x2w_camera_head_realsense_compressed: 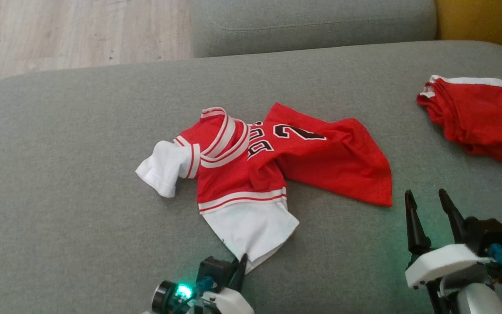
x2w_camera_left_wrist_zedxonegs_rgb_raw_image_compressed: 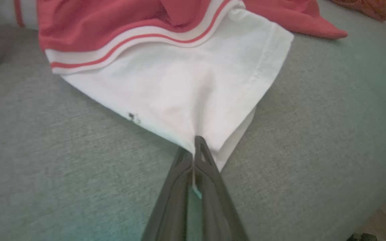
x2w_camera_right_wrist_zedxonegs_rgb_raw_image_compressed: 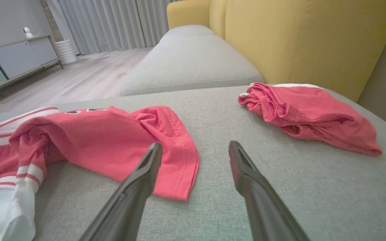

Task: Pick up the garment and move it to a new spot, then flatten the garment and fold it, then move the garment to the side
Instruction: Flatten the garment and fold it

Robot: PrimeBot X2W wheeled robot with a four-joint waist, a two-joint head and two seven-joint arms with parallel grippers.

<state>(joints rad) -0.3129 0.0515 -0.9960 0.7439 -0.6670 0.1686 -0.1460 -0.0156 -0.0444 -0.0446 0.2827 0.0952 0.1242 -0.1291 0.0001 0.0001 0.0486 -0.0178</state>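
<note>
Left gripper [x2w_camera_left_wrist_zedxonegs_rgb_raw_image_compressed: 193, 145] is clamped on cloth. Sofa cushion [x2w_camera_head_realsense_compressed: 59, 218] carries the garment [x2w_camera_head_realsense_compressed: 277, 161] crumpled at its centre; the right gripper [x2w_camera_head_realsense_compressed: 425, 196], jaws spread and empty, stands at the garment's 4 o'clock; the white sleeve [x2w_camera_head_realsense_compressed: 251, 226] at 6 o'clock is the clamped part. Risk: only a hem corner is bitten, so lifting may pull it free.

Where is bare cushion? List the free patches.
Widest: grey cushion left of the jersey. Narrower: the strip between jersey and folded red garment. Crowded: the near edge, with the left gripper shut on the jersey and the right gripper open.
</note>
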